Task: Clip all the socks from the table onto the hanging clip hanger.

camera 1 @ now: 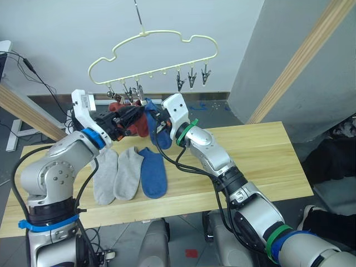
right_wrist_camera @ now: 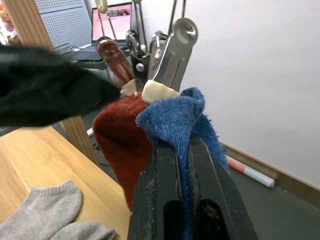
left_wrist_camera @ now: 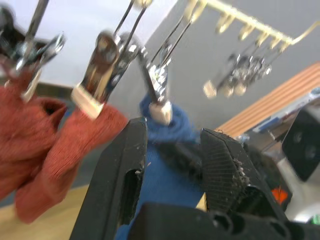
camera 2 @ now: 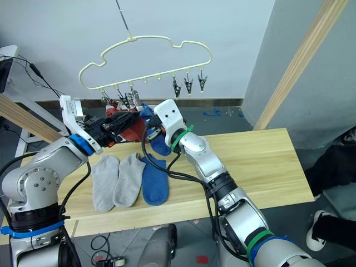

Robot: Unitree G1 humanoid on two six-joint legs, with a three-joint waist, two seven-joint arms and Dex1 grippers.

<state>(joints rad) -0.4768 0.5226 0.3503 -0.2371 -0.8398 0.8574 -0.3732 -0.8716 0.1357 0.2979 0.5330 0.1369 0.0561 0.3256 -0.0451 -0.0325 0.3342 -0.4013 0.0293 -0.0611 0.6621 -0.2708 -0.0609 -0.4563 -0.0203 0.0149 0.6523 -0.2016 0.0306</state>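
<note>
The blue sock (right_wrist_camera: 175, 120) is pinched in the right claw (right_wrist_camera: 186, 150); the left claw (left_wrist_camera: 172, 150) is spread — the cuff should be fed fully into the third clip (right_wrist_camera: 172, 55).

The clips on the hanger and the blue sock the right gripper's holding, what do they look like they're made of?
The clips look like shiny stamped metal with pale, probably rubber or plastic tips: they glint and show rivet holes. The blue sock, pinched in the right gripper, looks like soft, fuzzy terry-like knit, with loose fibres at its edge.
</note>
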